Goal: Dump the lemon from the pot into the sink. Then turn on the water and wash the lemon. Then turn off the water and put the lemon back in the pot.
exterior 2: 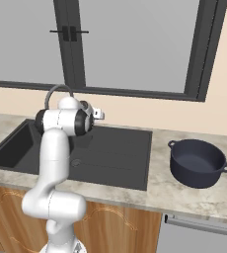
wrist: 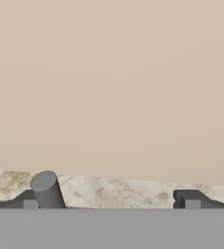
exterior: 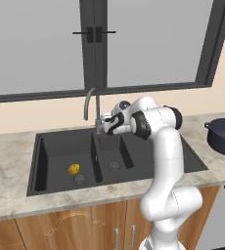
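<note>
The sink (exterior: 60,146) spreads below and in front of the gripper (exterior: 106,123), its larger bowl off to the gripper's left and down, the smaller bowl almost straight beneath it. The pot (exterior 2: 197,162) sits upright on the counter (exterior 2: 165,190) well off to the gripper's right, clear of the sink's edge, its mouth facing up and nothing visible inside. The faucet (exterior: 91,105) rises just beside the gripper; in the hand view a short grey lever (wrist: 47,189) stands next to the left fingertip, pointing up and slightly away, with the jaws spread wide and nothing between them.

The lemon (exterior: 74,169) lies in the larger bowl, low and to the gripper's left, just beside the round drain (exterior: 79,178). It is too small to read its long axis surely; it looks roughly level across the basin floor.

By my judgement the lemon is light, firm and smooth-skinned, likely slick once wet and prone to roll. Best pinched across its narrow waist, from above.
</note>
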